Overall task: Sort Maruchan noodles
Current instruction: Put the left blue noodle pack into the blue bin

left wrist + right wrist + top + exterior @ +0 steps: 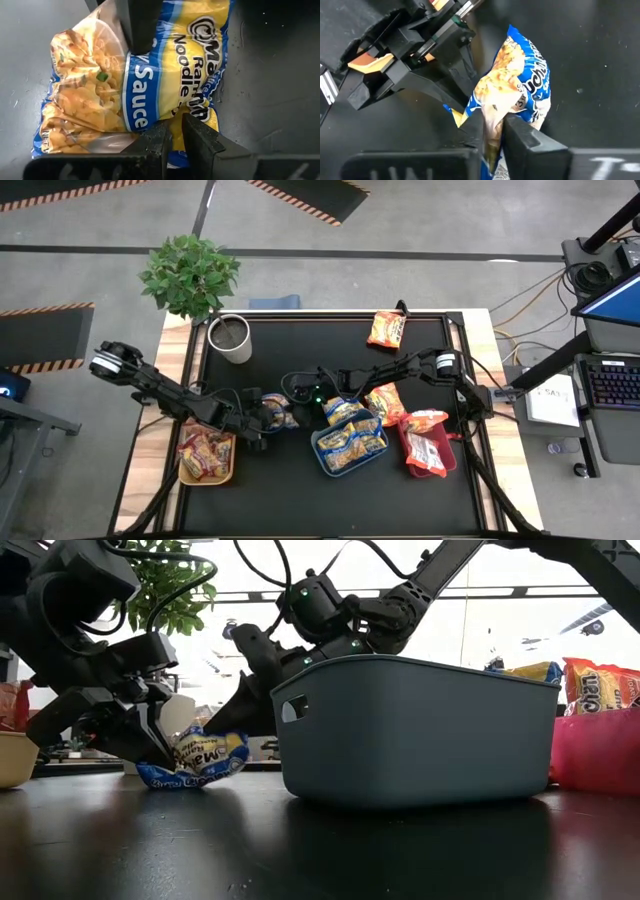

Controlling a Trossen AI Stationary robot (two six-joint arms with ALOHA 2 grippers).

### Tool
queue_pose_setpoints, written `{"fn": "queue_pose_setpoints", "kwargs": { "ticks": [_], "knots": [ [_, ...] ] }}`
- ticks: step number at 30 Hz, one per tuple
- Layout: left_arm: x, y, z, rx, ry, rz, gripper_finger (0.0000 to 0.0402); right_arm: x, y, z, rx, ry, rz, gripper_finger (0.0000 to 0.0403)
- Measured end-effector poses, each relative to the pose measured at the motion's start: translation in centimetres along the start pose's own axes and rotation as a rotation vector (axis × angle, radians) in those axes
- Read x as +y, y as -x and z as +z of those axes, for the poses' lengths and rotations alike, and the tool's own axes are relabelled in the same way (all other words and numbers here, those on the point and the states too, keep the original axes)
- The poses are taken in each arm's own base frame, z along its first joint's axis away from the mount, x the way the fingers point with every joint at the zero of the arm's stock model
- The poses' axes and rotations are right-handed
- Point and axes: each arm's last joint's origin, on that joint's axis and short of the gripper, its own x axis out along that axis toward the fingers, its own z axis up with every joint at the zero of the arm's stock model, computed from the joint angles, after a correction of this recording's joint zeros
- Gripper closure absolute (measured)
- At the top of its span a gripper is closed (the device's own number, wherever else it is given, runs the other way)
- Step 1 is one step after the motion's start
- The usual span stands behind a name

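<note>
A blue-and-yellow Maruchan noodle packet (278,412) stands on edge on the black table, between my two grippers. My left gripper (258,420) is shut on it from the table's left side. My right gripper (296,408) is shut on it from the right. In the low view the packet (195,760) sits with its lower edge on the table, beside the left gripper (150,745). More blue-and-yellow packets fill the blue tray (322,452). Red-and-orange ones lie in the yellow tray (232,463) and the red tray (452,463). My left gripper pinches the packet's edge (174,114) between its two fingers, beside the printed blue band. The fingers slant down from the table's left. The packet's lower edge (185,781) rests on the table. My right gripper pinches the crumpled end of the packet (492,122) between its two fingers, opposite the left gripper's hold. The fingers come slanting down from the table's right side. The packet stands up beyond the fingers, its clear window (502,80) facing the camera.
One orange packet (387,330) lies near the far edge and another (385,402) beside the blue tray. A white pot (230,338) stands at the far left, with a plant (190,275) growing in it. Bare black table lies along the near edge.
</note>
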Motion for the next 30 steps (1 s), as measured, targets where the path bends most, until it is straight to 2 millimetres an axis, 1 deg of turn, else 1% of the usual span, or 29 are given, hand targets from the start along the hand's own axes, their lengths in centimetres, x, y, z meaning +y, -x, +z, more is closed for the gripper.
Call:
{"fn": "queue_pose_setpoints", "kwargs": {
  "ticks": [3, 9, 13, 18, 23, 26, 30],
  "knots": [
    [-0.1, 0.0, 0.1, -0.016, -0.010, -0.006, 0.0361, 0.0, 0.0, 0.0, 0.002, 0.030, 0.005, 0.0382],
    [-0.2, 0.3, 0.3, -0.033, -0.011, -0.018, 0.0361, 0.2, 0.3, 0.3, 0.005, 0.039, 0.028, 0.0386],
    [-0.5, 0.9, 0.5, -0.059, -0.024, -0.039, 0.0361, 0.6, 0.7, 0.8, 0.000, 0.054, 0.037, 0.0387],
    [-0.8, 2.4, 1.1, -0.126, -0.053, -0.079, 0.0361, 1.4, 1.8, 1.9, -0.011, 0.079, 0.058, 0.0388],
    [-0.2, 4.3, 1.7, -0.191, -0.058, -0.105, 0.0361, 2.1, 3.0, 2.9, -0.019, 0.101, 0.060, 0.0388],
    [0.1, 5.4, 2.2, -0.251, -0.063, -0.126, 0.0361, 2.7, 4.1, 3.7, -0.018, 0.121, 0.059, 0.0388],
    [0.5, 7.0, 2.8, -0.329, -0.097, -0.176, 0.0361, 3.6, 6.1, 4.6, 0.030, 0.142, 0.045, 0.0388]
  ]
}}
